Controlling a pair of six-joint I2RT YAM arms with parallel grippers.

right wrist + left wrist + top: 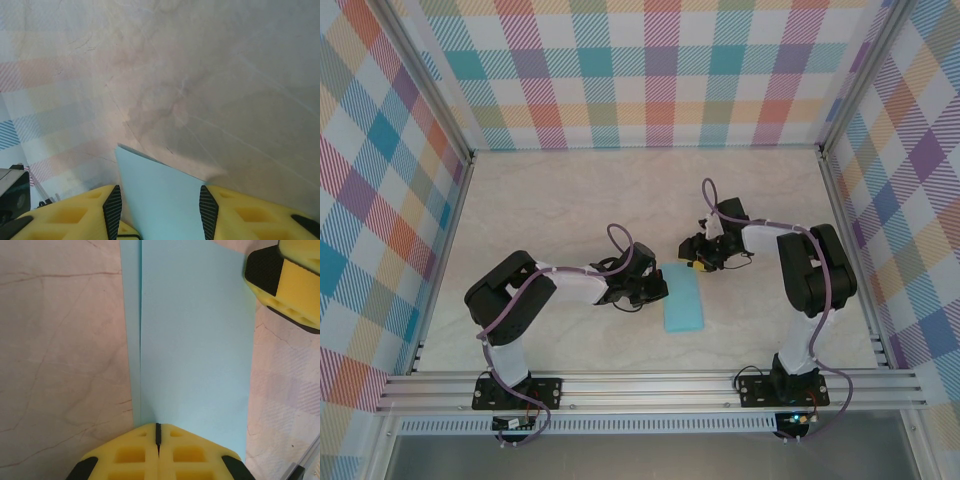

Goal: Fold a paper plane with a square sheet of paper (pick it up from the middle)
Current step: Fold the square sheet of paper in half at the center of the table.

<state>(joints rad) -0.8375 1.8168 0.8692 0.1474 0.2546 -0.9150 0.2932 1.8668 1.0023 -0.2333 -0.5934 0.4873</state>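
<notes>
One paper (195,340) edge hides under clenched left fingers (125,457); right fingers (65,215) spread.

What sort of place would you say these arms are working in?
Most likely a robotics lab test cell: a left arm and right arm bolted to an aluminium rail, a marble-patterned table boxed in by plaid panels, and a folded blue sheet of paper between them.
</notes>
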